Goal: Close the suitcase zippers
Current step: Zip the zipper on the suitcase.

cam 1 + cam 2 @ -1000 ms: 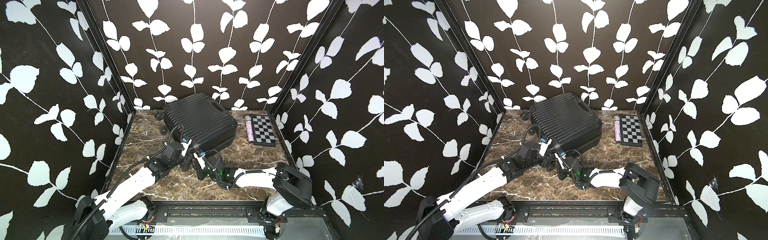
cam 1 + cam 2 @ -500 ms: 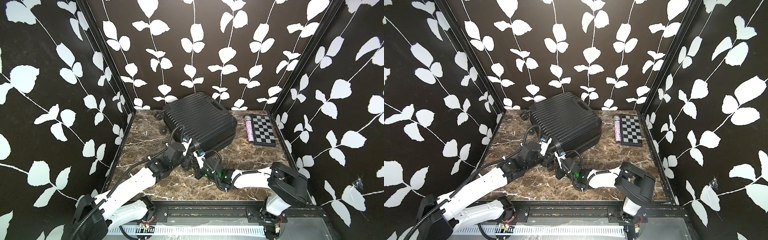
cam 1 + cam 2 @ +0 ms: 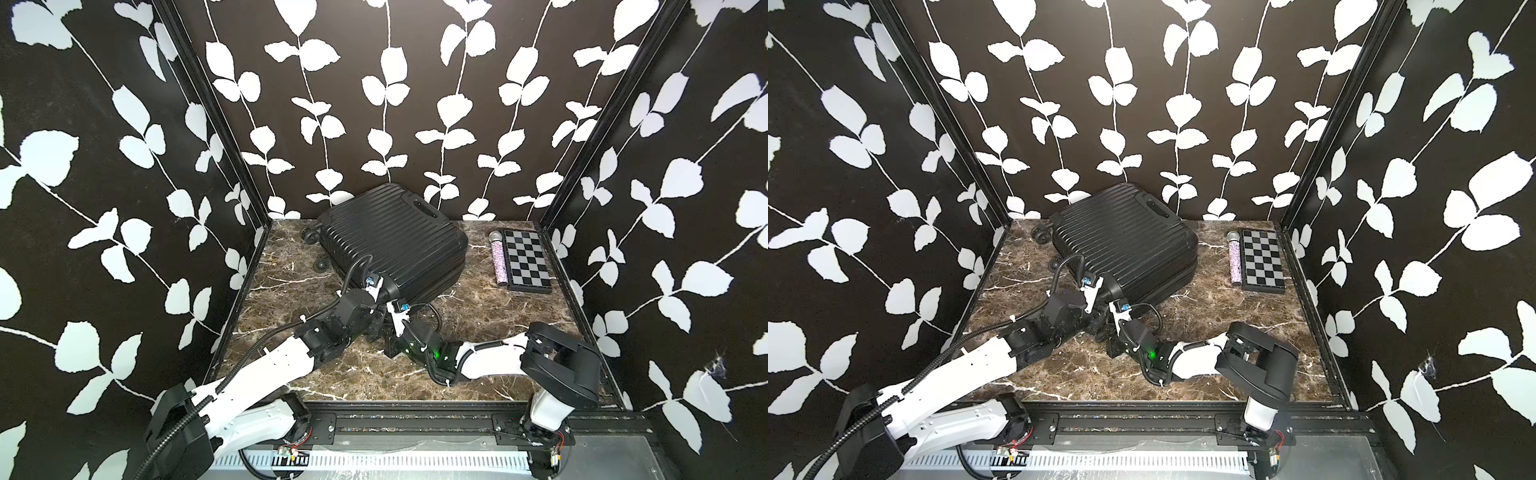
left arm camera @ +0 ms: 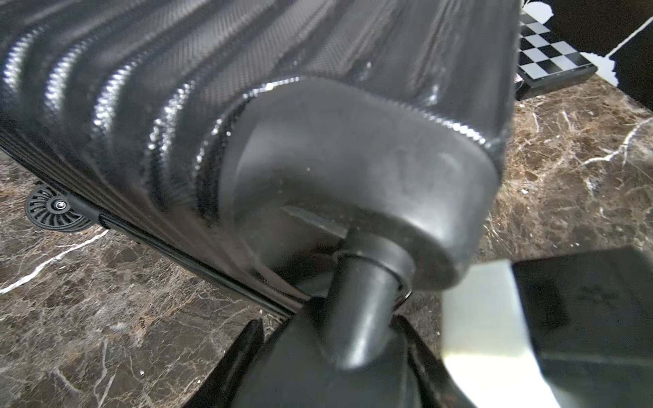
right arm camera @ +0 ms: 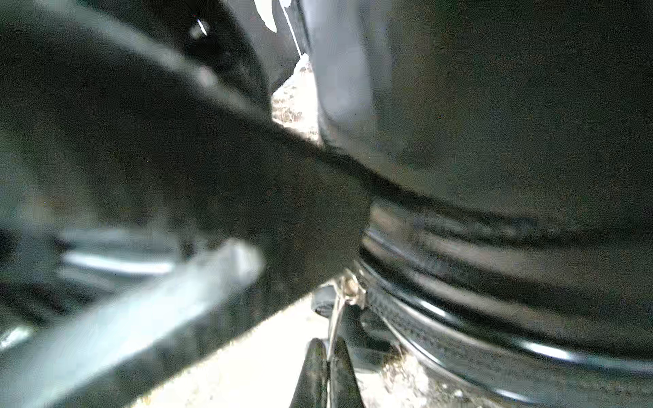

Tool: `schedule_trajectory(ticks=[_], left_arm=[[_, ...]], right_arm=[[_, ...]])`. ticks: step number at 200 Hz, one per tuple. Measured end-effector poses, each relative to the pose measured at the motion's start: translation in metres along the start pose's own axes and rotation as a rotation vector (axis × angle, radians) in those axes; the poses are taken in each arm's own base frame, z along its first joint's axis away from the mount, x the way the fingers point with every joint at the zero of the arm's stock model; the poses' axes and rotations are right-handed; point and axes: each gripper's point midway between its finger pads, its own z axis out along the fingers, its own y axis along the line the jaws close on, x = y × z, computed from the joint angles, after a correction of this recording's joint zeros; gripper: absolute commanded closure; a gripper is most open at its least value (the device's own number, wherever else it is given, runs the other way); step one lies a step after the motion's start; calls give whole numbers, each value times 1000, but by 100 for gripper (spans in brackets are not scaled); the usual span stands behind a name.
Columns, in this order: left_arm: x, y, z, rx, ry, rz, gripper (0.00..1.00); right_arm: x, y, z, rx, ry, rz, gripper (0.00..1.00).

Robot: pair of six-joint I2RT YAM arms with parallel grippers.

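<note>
The suitcase (image 3: 395, 241) lay flat on the marble tabletop (image 3: 478, 324), centre-rear of the frame in both top views, with one corner pointing toward the camera. Both arms met at that near corner. Their wrists and cables covered the fingertips there, so neither grip could be read from above.

The zippers (image 4: 198, 265) were lost against the black shell in the top views and appeared only close up, as a dark seam along the rim. The left wrist camera showed the left gripper (image 4: 328, 332) with its jaws part-way apart and clamped round the caster (image 4: 357, 303) at the case's corner. The wheel itself was buried between the fingers.

The right wrist camera was dim and heavily blurred. It showed the right gripper (image 5: 327, 356) with its tips pressed together on a thin silver zipper pull (image 5: 335, 311), just beside the zippers. A blurred dark shape that could not be identified blocked much of that picture.

A second wheel (image 3: 321, 263) showed at the case's left edge. Only the top views took in the whole checkered box (image 3: 527, 262) and the glittery microphone (image 3: 498, 259) just beside it at right rear, well apart from the case. The left wrist camera caught only a corner of the box.
</note>
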Motion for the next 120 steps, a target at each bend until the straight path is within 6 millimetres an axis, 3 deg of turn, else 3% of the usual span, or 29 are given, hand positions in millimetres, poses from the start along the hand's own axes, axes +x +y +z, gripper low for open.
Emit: schedule_trajectory(ticks=[120], left_arm=[[-1,3,0,-31,-9,-1,100]], right_arm=[[-4,7,8,-47,-52,55,100]])
